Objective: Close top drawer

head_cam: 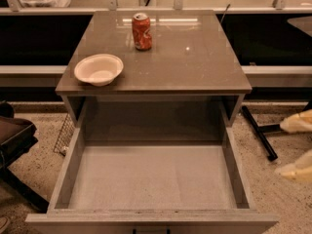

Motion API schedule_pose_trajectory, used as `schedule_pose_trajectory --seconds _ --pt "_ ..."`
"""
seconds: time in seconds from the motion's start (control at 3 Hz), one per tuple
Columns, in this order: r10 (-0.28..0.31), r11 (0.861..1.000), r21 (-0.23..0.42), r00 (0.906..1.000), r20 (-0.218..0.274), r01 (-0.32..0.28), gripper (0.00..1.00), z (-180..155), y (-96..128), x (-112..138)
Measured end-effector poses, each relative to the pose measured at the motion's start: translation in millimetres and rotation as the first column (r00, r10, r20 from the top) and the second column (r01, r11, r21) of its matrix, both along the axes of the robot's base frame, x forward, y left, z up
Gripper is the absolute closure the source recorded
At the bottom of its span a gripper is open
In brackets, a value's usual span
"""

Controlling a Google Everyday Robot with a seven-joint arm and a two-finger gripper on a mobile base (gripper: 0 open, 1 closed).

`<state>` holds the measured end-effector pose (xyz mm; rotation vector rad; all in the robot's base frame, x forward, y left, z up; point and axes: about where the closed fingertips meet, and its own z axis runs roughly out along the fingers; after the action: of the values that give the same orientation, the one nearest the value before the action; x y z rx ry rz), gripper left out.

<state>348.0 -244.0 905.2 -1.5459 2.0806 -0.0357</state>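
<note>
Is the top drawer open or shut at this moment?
Open: the top drawer is pulled far out, its bare grey floor showing. The gripper is at the right edge, apart from it.

High front camera looks down into top drawer [151, 179]; gripper [291, 147] far right.

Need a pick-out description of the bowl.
Find the brown glossy-topped cabinet with its grey top drawer pulled open; the robot's pale pincer is low at the right edge. On the top's near-left corner sits the shallow white bowl, unlike the tall red soda can behind it.
</note>
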Motion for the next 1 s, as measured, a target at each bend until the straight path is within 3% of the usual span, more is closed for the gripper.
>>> schedule_pose_trajectory --seconds 0.33,0.67,1.0 --pt "-0.002 0.995 0.098 0.9998 0.02 0.0 0.64 -54 8 -33" --pt "0.059 0.984 0.169 0.9968 -0.053 -0.049 0.87 -127 18 -79" --pt "0.149 0.972 0.199 0.9807 -0.126 -0.122 1.0 -179 20 -126"
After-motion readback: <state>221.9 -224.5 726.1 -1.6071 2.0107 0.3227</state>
